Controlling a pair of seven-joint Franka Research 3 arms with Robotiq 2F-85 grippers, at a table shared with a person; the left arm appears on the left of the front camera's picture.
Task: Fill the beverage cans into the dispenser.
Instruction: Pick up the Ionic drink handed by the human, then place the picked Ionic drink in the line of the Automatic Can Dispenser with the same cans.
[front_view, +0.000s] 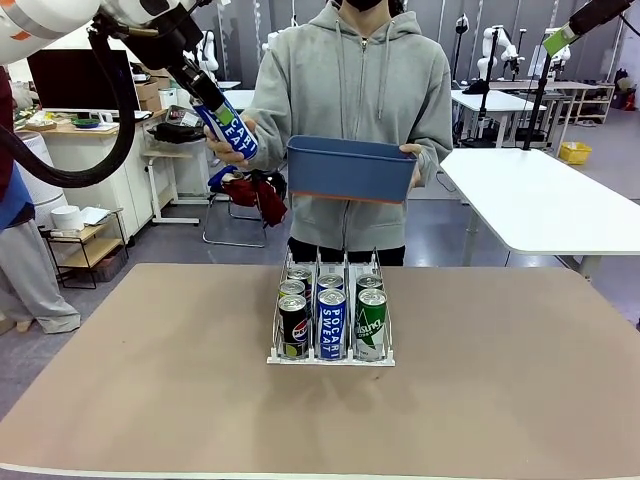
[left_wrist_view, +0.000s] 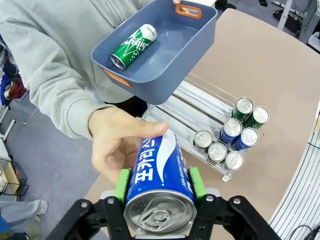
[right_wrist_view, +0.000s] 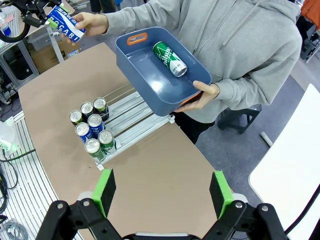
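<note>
High at the left, my left gripper is shut on a blue-and-white Pocari Sweat can. A person's hand also wraps that can. The person's other hand holds a blue bin with one green can lying in it. The white wire dispenser stands mid-table with several upright cans at the robot-side end of its three lanes. My right gripper hangs open high above the table, nothing between its green pads.
The brown table has free room on both sides of the dispenser. The person stands at the far edge. White tables and office furniture stand behind.
</note>
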